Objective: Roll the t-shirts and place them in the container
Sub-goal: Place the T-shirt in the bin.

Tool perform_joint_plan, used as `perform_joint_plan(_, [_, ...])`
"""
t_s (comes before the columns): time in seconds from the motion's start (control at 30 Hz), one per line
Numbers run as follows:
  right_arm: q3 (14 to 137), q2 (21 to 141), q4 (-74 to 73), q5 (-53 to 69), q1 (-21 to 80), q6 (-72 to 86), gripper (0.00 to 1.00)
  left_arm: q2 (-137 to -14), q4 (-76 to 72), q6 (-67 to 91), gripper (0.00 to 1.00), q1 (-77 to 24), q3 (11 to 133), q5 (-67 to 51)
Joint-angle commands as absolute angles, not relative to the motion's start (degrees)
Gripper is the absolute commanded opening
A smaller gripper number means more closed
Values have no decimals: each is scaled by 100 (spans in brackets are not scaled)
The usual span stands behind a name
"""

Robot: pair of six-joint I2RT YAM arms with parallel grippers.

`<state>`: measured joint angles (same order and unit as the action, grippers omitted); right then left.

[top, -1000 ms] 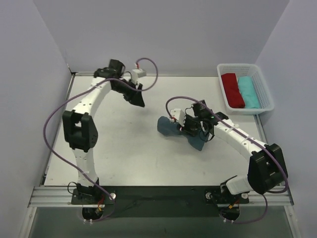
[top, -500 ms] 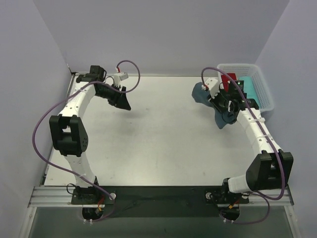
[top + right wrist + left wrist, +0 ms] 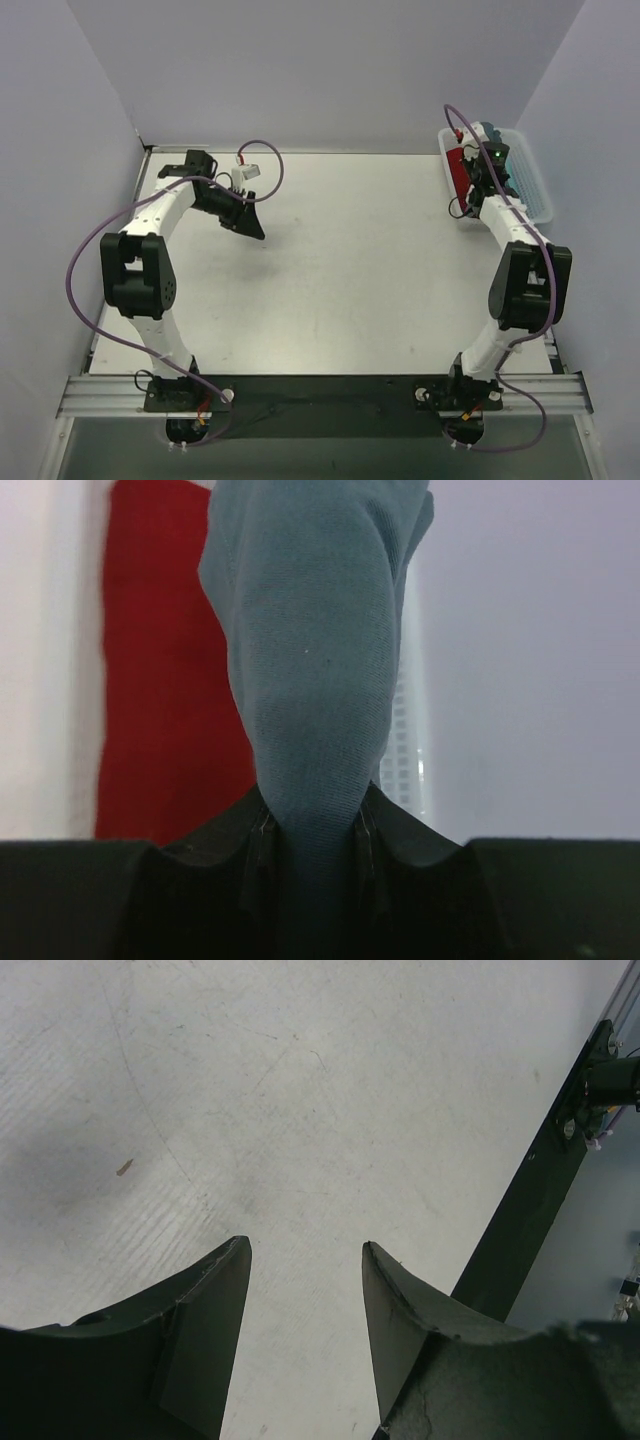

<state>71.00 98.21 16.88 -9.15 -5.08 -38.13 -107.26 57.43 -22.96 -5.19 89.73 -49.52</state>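
My right gripper [image 3: 312,830] is shut on a rolled slate-blue t-shirt [image 3: 310,650], pinching its near end. The roll hangs forward over a white basket [image 3: 405,750], beside a red rolled shirt [image 3: 160,680]. In the top view my right gripper [image 3: 490,165] is stretched out over the basket [image 3: 541,200] at the far right, and my wrist hides most of the blue shirt. The red roll [image 3: 459,172] lies along the basket's left side. My left gripper [image 3: 305,1250] is open and empty above bare table; in the top view it [image 3: 250,222] is left of the middle.
The basket's white mesh wall stands to the right of the held roll. A black rail [image 3: 520,1220] runs along the table's edge in the left wrist view. Purple cables [image 3: 90,260] loop from both arms. Pale walls enclose the table on three sides.
My right arm has carried the blue shirt from the middle of the table up and right to over the basket. My left gripper has shifted slightly left and then nearer.
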Motion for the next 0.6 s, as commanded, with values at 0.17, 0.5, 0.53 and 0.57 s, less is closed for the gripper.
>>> perform_joint_plan(0.17, [8418,10783,3024,-1362,-1195,-4674,0,-10415,5424,-2251,58,-510,8596,-5168])
perform_joint_plan(0.5, [9911,12364,3033,-1371,-1292,-6089,0,-10547,5229,-2065,58,-519,8358,-5282])
perform_joint_plan(0.53, [10036,12462,2989,-1397,-1292,-6178,0,-10556,5247,-2065,58,-519,8367,-5282])
perform_joint_plan(0.57, [10159,12567,2945,-1458,-1292,-6257,0,-10582,5282,-2092,58,-519,8393,-5265])
